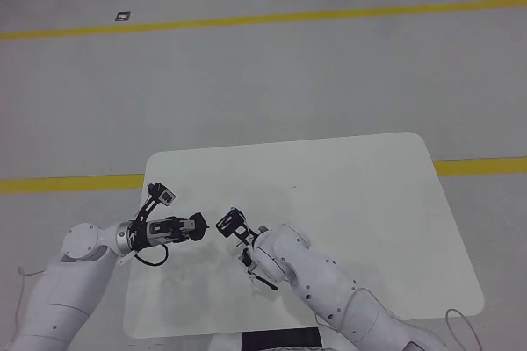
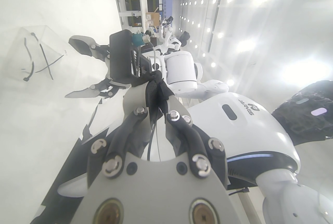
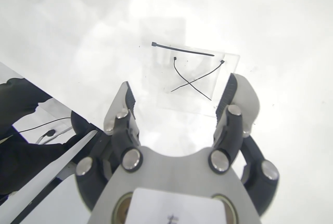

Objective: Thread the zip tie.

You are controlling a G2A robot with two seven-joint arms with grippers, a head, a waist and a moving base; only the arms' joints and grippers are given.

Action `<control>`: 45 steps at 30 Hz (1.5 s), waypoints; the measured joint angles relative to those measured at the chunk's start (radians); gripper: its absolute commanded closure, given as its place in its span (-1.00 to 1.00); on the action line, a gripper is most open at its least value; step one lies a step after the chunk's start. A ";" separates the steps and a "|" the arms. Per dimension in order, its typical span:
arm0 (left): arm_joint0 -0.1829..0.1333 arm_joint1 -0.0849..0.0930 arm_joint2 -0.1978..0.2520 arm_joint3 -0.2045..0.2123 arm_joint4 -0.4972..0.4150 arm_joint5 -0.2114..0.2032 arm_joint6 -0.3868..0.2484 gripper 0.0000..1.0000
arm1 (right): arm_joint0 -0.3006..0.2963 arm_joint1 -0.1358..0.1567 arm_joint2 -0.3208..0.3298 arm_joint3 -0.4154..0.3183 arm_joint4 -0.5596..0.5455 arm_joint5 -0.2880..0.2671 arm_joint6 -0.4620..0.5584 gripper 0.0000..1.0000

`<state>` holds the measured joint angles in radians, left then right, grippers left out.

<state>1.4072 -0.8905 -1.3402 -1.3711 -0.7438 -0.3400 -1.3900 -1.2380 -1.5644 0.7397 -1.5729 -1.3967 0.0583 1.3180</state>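
My left gripper (image 2: pixel 156 79) (image 1: pixel 202 227) is shut, and a thin black zip tie strand (image 2: pixel 152 136) runs back between its fingers. Facing it a short way off is my right gripper (image 2: pixel 75 68) (image 1: pixel 221 225) (image 3: pixel 180 89), open with nothing between its fingers. Both hover over the near left part of the white table (image 1: pixel 351 202). Beyond the right gripper a clear flat tray (image 3: pixel 229 63) (image 2: pixel 49 32) lies on the table. Three loose black zip ties lie in it: one straight (image 3: pixel 182 49), two crossed (image 3: pixel 190 81).
The table's near edge (image 3: pixel 52 97) runs close beside the right gripper. Wide bare table surface stretches to the far and right sides. Yellow lines (image 1: pixel 61 184) mark the floor beyond the table.
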 measured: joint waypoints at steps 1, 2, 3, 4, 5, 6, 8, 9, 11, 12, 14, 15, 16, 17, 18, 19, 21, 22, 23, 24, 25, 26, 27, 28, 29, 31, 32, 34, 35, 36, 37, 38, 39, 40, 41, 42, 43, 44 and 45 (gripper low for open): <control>0.000 0.000 0.000 0.000 0.000 0.000 0.000 1.00 | 0.001 0.000 0.002 0.003 0.004 -0.001 -0.001 0.30; 0.000 0.000 0.000 0.000 0.000 0.000 0.000 1.00 | 0.002 -0.001 0.003 0.006 0.008 -0.003 -0.003 0.34; 0.000 0.000 0.000 0.000 0.000 0.000 0.000 1.00 | 0.004 -0.001 0.006 0.010 0.014 -0.004 -0.006 0.36; 0.000 0.000 0.000 0.000 0.000 0.000 0.000 1.00 | 0.005 -0.001 0.007 0.013 0.017 -0.005 -0.007 0.40; 0.000 0.000 0.000 0.000 0.000 0.000 0.000 1.00 | 0.006 -0.001 0.009 0.017 0.020 -0.006 -0.009 0.42; 0.000 0.000 0.000 0.000 0.000 0.000 0.000 1.00 | 0.007 -0.001 0.010 0.021 0.023 -0.006 -0.011 0.48; 0.000 0.000 0.000 0.000 0.000 0.000 0.000 1.00 | 0.009 -0.002 0.011 0.030 0.026 -0.005 -0.015 0.50; 0.000 0.000 0.000 0.000 0.000 0.000 0.000 1.00 | 0.010 -0.003 0.010 0.038 0.028 -0.004 -0.016 0.52; 0.000 0.000 0.000 0.000 0.000 0.000 0.000 1.00 | 0.015 -0.004 0.006 0.054 0.028 -0.002 -0.013 0.52; 0.000 0.000 0.000 0.000 0.000 0.000 0.000 1.00 | 0.019 -0.006 0.003 0.065 0.026 0.000 -0.009 0.52; 0.000 0.000 0.000 0.000 0.000 0.000 0.000 1.00 | 0.027 -0.008 -0.004 0.084 0.022 0.006 -0.002 0.52; 0.000 0.000 0.000 0.000 0.000 0.000 0.000 1.00 | 0.032 -0.010 -0.009 0.095 0.020 0.009 0.003 0.54; 0.000 0.000 0.000 0.000 0.000 0.000 0.000 1.00 | 0.036 -0.012 -0.012 0.102 0.018 0.011 0.006 0.52; 0.000 0.000 0.000 0.000 0.000 0.000 0.000 1.00 | 0.040 -0.013 -0.016 0.110 0.015 0.013 0.009 0.52; 0.000 0.000 0.000 0.000 0.000 0.000 0.000 1.00 | 0.043 -0.015 -0.019 0.116 0.012 0.014 0.013 0.52; 0.000 0.000 0.000 0.000 0.000 0.000 0.000 1.00 | 0.047 -0.016 -0.024 0.124 0.011 0.015 0.016 0.52; 0.000 0.000 0.000 0.000 0.000 0.000 0.000 1.00 | 0.055 -0.019 -0.030 0.137 0.008 0.016 0.023 0.50; 0.000 0.000 0.000 0.000 0.000 0.000 0.000 1.00 | 0.059 -0.021 -0.032 0.142 0.007 0.017 0.025 0.50; 0.000 0.000 0.000 0.000 0.000 0.000 0.000 1.00 | 0.062 -0.022 -0.035 0.147 0.006 0.017 0.028 0.48; 0.000 0.000 0.000 0.000 0.000 0.000 0.000 1.00 | 0.066 -0.024 -0.038 0.153 0.006 0.017 0.032 0.48; 0.000 0.000 0.000 0.000 0.000 0.000 0.000 1.00 | 0.069 -0.025 -0.039 0.157 0.006 0.018 0.033 0.48; 0.000 0.000 0.000 0.000 0.000 0.000 0.000 1.00 | 0.071 -0.027 -0.041 0.160 0.006 0.020 0.035 0.48; 0.000 0.000 0.000 0.000 0.000 0.000 0.000 1.00 | 0.074 -0.028 -0.043 0.165 0.006 0.021 0.037 0.48; 0.000 0.000 0.000 0.000 0.000 0.000 0.000 1.00 | 0.076 -0.029 -0.045 0.169 0.006 0.022 0.039 0.48; 0.000 0.000 0.000 0.000 0.000 0.000 0.000 1.00 | 0.078 -0.031 -0.047 0.172 0.006 0.023 0.042 0.46; 0.000 0.000 0.000 0.000 0.000 0.000 0.000 1.00 | 0.082 -0.033 -0.051 0.181 0.006 0.023 0.050 0.46; 0.000 0.000 0.000 0.000 0.000 0.000 0.000 1.00 | 0.084 -0.035 -0.053 0.186 0.007 0.021 0.053 0.44; 0.000 0.000 0.000 0.000 0.000 0.000 0.000 1.00 | 0.088 -0.037 -0.058 0.196 0.008 0.017 0.061 0.42; 0.000 0.000 0.000 0.000 0.000 0.000 0.000 1.00 | 0.090 -0.039 -0.061 0.201 0.008 0.016 0.063 0.42; 0.000 0.000 0.000 0.000 0.000 0.000 0.000 1.00 | 0.093 -0.040 -0.063 0.207 0.008 0.016 0.065 0.40; 0.000 0.000 0.000 0.000 0.000 0.000 0.000 1.00 | 0.095 -0.041 -0.064 0.210 0.008 0.016 0.066 0.40; 0.000 0.000 0.000 0.000 0.000 0.000 0.000 1.00 | 0.097 -0.042 -0.065 0.214 0.009 0.016 0.067 0.40; 0.000 0.000 0.000 0.000 0.000 0.000 0.000 1.00 | 0.098 -0.044 -0.066 0.217 0.010 0.017 0.066 0.40; 0.000 0.000 0.000 0.000 0.000 0.000 0.000 1.00 | 0.099 -0.045 -0.067 0.220 0.010 0.017 0.065 0.42; 0.000 0.000 0.000 0.000 0.000 0.000 0.000 1.00 | 0.100 -0.046 -0.068 0.223 0.010 0.018 0.064 0.42; 0.000 0.000 0.000 0.000 0.000 0.000 0.000 1.00 | 0.101 -0.047 -0.070 0.227 0.010 0.019 0.061 0.46; 0.000 0.000 0.000 0.000 0.000 0.000 0.000 1.00 | 0.102 -0.048 -0.071 0.230 0.009 0.019 0.058 0.46; 0.000 0.000 0.000 0.000 0.000 0.000 0.000 1.00 | 0.103 -0.049 -0.072 0.233 0.008 0.020 0.055 0.48; 0.000 0.000 0.000 0.000 0.000 0.000 0.000 1.00 | 0.103 -0.050 -0.074 0.235 0.007 0.022 0.051 0.50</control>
<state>1.4072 -0.8905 -1.3402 -1.3711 -0.7438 -0.3400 -1.3900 -1.1348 -1.6145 0.6662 -1.3377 -1.3901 0.0801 1.3695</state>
